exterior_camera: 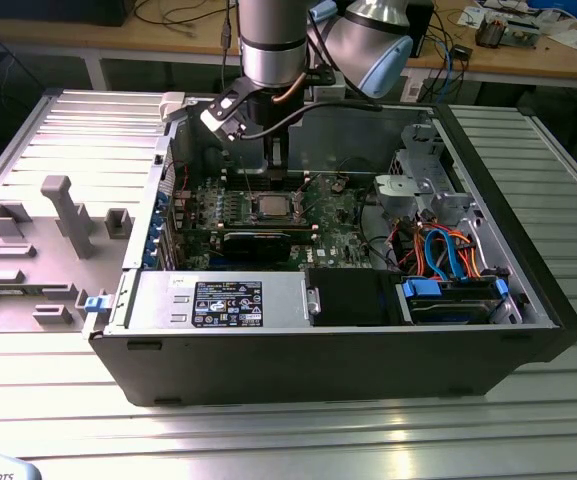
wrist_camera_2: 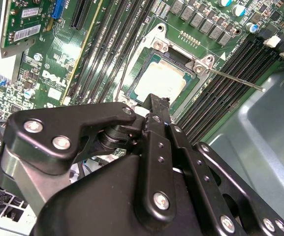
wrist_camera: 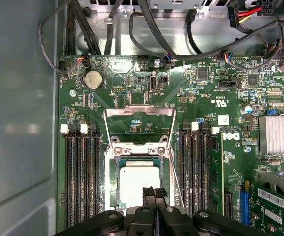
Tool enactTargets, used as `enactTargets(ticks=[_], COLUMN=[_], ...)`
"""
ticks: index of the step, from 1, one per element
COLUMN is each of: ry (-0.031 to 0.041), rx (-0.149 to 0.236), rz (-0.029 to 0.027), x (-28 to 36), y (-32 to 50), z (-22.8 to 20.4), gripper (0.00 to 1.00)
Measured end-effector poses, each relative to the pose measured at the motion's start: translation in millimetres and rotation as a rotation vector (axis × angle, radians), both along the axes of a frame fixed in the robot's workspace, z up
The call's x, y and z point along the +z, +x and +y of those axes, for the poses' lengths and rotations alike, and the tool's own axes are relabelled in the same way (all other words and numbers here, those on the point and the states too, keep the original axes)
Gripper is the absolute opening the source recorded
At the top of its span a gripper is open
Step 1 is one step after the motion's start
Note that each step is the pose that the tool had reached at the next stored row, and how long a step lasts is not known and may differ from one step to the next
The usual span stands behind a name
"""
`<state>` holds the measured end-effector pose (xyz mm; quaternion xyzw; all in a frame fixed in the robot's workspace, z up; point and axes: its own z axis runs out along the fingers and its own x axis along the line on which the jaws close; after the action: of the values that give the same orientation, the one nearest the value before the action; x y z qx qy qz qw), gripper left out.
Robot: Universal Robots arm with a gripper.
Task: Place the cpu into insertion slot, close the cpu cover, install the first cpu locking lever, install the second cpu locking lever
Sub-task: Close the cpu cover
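On the ribbed metal desk sits one open computer case with a green motherboard lying inside. Near the middle of the exterior view, the single cpu rests in the insertion slot, and the gripper is just above it. The first wrist view shows the fingers clenched together, empty, over the cpu, and the cpu cover standing open beyond. The second wrist view shows one lever rod sticking out.
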<state>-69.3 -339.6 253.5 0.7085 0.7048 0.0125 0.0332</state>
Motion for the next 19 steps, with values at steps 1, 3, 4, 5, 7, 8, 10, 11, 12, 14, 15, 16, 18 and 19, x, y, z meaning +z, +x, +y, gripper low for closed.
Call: enactTargets(ticks=[1,3,4,5,7,8,10,11,12,14,15,16,18,19], ry=[0.0,0.0002,0.0001,0.0001,0.0001,0.0001,0.0001,0.0001,0.0001,-0.0004,-0.0001,0.0,0.0001,0.0001], rx=[0.0,0.0,0.0,0.0,0.0,0.0,0.0,0.0,0.0,0.0,0.0,0.0,0.0,0.0], rz=[0.0,-0.0001,-0.0001,0.0,-0.0001,-0.0001,-0.0001,-0.0001,0.0,0.0003,0.0,0.0,0.0,-0.0001], x=[0.5,0.8,1.2,1.4,1.9,2.0,2.7,2.7,2.8,3.6,4.0,5.0,6.1,6.7], y=[0.0,0.0,0.0,0.0,0.0,0.0,0.0,0.0,0.0,0.0,0.0,0.0,0.0,0.0], z=[0.0,0.0,0.0,0.0,0.0,0.0,0.0,0.0,0.0,-0.1,0.0,0.0,0.0,0.0], gripper=[0.11,0.11,0.11,0.11,0.11,0.11,0.11,0.11,0.11,0.11,0.11,0.11,0.11,0.11])
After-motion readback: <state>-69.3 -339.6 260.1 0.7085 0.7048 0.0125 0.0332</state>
